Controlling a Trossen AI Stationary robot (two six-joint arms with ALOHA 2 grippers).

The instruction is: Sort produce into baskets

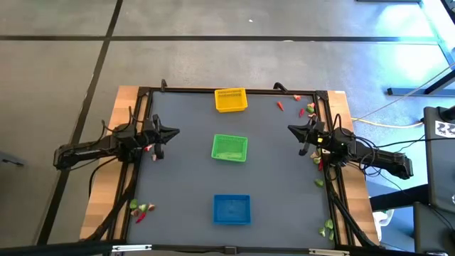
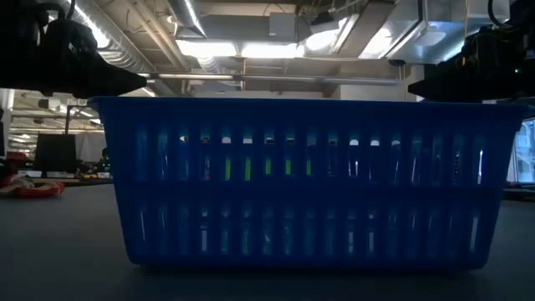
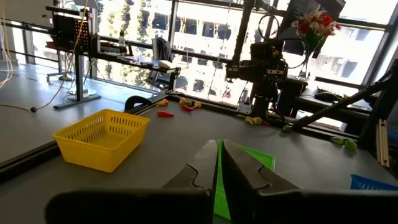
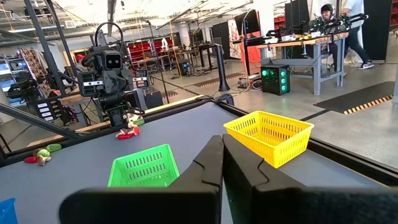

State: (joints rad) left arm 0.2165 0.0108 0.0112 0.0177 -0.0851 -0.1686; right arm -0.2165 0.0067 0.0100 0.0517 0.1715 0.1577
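High view: both arms' fingers (image 1: 173,131) closed, empty.

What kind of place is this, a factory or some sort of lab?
Most likely a robotics lab or workshop. Workbenches crowded with equipment stand on an open concrete floor, bare ducts and pipes run overhead, and a person walks past the benches.
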